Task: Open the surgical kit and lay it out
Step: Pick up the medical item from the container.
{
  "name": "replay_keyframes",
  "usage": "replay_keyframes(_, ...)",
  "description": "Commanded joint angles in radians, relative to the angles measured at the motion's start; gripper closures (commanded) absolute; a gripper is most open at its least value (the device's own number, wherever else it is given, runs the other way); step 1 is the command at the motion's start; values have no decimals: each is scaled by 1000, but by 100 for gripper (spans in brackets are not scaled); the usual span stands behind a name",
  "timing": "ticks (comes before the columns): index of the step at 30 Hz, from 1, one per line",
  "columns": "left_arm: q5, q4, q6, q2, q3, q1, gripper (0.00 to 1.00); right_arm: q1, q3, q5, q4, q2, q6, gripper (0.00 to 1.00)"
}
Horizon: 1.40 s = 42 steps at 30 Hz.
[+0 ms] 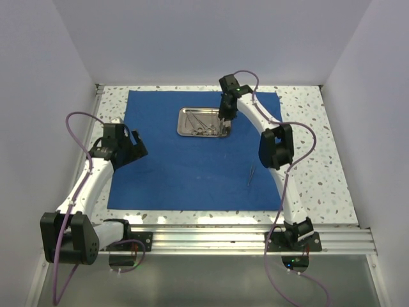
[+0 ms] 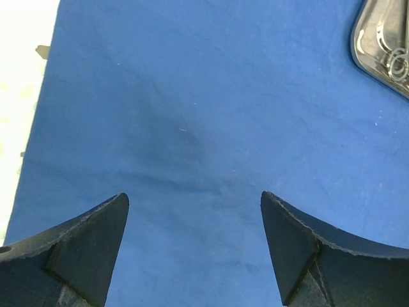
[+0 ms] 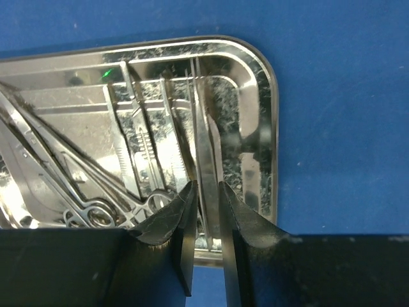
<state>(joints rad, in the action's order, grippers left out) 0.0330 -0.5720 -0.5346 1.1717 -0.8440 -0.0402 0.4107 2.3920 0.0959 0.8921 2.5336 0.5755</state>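
Note:
The royal-blue cloth (image 1: 185,173) lies spread flat on the table. The steel tray (image 1: 182,123) sits on its far middle, holding scissors (image 3: 96,211), forceps (image 3: 144,153) and tweezers (image 3: 208,147). My right gripper (image 1: 225,123) is down at the tray's right end. In the right wrist view its fingers (image 3: 206,185) are closed to a narrow gap on the tweezers, which lie along the tray's right side. One thin silver instrument (image 1: 250,174) lies on the cloth at the near right. My left gripper (image 1: 131,150) hovers open and empty over the cloth's left part (image 2: 192,96).
The speckled tabletop (image 1: 313,160) shows around the cloth. White walls close in on the left, right and back. An aluminium rail (image 1: 211,240) with both arm bases runs along the near edge. The tray's corner (image 2: 383,45) shows at the upper right of the left wrist view.

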Motion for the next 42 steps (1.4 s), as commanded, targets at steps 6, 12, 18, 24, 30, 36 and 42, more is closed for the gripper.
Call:
replay_keyframes(6, 51, -14, 21, -12, -27, 2, 11, -19, 105, 54, -21, 59, 24, 77)
replay_keyframes(12, 73, -20, 13, -12, -23, 2, 11, -19, 128, 53, -19, 105, 26, 77)
replay_keyframes(18, 87, -23, 8, 0, -21, 2, 11, -19, 148, 47, -24, 129, 26, 74)
replay_keyframes(24, 100, -25, 16, 9, -24, 3, 11, -18, 154, 33, -39, 143, 32, 72)
replay_keyframes(30, 116, -32, 33, 11, -29, 3, 11, 0, 171, 57, 8, 174, 17, 83)
replay_keyframes(36, 117, -34, 50, 16, -29, 8, 10, 0, 147, 58, 25, 157, 11, 100)
replay_keyframes(42, 88, -25, 62, 35, -47, 10, 10, -3, 69, 7, -56, -29, -28, 100)
